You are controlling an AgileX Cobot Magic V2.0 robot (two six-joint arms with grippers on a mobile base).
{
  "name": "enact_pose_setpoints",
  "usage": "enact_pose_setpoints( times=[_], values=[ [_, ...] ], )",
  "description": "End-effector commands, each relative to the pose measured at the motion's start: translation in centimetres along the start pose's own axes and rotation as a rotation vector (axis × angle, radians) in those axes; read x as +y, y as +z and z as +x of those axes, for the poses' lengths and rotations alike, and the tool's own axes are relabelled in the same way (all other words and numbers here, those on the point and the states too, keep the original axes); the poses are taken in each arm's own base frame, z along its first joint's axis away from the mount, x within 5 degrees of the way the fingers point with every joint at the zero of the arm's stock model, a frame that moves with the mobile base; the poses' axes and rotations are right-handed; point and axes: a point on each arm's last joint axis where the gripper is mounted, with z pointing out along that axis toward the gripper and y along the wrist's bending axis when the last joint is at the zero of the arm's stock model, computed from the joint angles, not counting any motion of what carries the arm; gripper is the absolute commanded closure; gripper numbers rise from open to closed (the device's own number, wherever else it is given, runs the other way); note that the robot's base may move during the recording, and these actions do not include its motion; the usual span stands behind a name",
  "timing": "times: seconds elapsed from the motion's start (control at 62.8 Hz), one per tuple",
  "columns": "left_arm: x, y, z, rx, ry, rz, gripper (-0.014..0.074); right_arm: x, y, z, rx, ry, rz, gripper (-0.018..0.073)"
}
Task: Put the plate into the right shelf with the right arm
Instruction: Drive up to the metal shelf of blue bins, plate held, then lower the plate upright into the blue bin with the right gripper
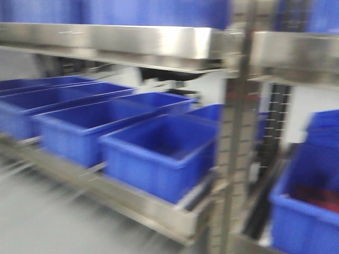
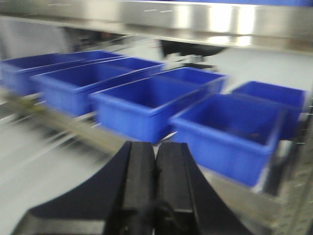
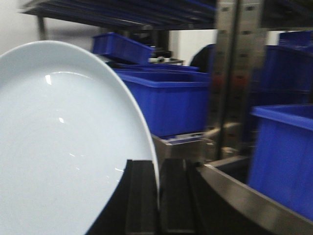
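In the right wrist view the white plate (image 3: 63, 142) stands on edge and fills the left half of the picture. My right gripper (image 3: 157, 169) is shut on the plate's rim, one black finger on each side. Just to its right runs a steel rail of the right shelf (image 3: 244, 196), with a blue crate (image 3: 286, 156) on it. A perforated upright (image 3: 227, 73) stands behind. My left gripper (image 2: 155, 149) is shut on nothing, facing a row of blue crates (image 2: 146, 105). The front view shows the steel rack (image 1: 148, 45) but neither gripper and not the plate.
Several blue crates (image 1: 159, 153) sit in a row on the lower steel rail (image 1: 132, 203). A perforated upright (image 1: 235, 159) divides the rack. Right of it stands another blue crate (image 1: 310, 206) with something red inside. An upper steel shelf (image 2: 195, 22) spans overhead.
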Motion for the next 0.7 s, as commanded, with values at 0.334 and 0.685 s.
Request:
enact_pose_setpoints(
  times=[0.334, 0.685],
  values=[
    [0.14, -0.06, -0.50, -0.082, -0.006, -0.015, 0.0643, 0.17, -0.12, -1.86, -0.123, -0.012, -0.012, 0.0504],
    [0.14, -0.06, -0.50, -0.082, -0.006, -0.015, 0.0643, 0.17, -0.12, -1.86, -0.123, -0.012, -0.012, 0.0504]
  ],
)
